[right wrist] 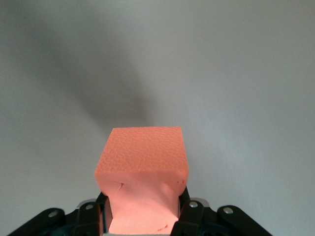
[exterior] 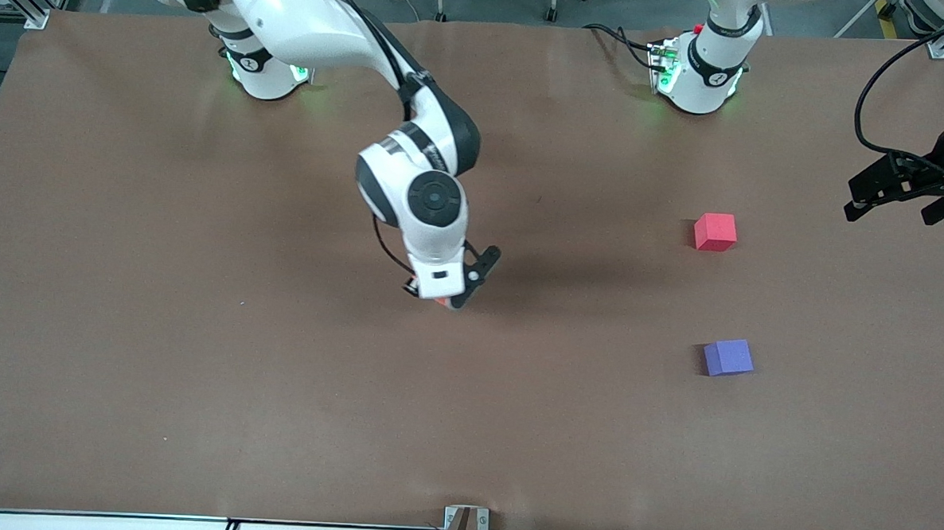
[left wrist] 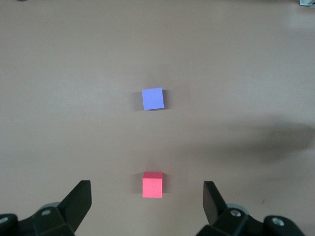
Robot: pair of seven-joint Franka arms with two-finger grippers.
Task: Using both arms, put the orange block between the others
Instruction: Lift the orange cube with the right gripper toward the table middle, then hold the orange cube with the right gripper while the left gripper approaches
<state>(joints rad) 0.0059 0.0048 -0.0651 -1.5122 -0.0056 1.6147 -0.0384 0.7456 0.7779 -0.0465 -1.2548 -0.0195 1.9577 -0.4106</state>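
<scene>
Two cubes (exterior: 715, 232) apart, right end effector (exterior: 448, 296) clamping orange block (right wrist: 142, 177), left end effector (left wrist: 146, 201) spread wide

Right claw (exterior: 445, 296) over mid-table (exterior: 198, 325), pinching orange block (exterior: 442, 301)

In the front view the orange block (exterior: 442, 300) is almost all hidden under the right gripper (exterior: 448, 297); only a thin orange strip shows at 6 o'clock of the wrist. The left gripper (exterior: 893, 205) is cut by the picture's 3 o'clock edge. In the right wrist view the fingers (right wrist: 184, 209) and the block's base are cut at the 6 o'clock edge
</scene>
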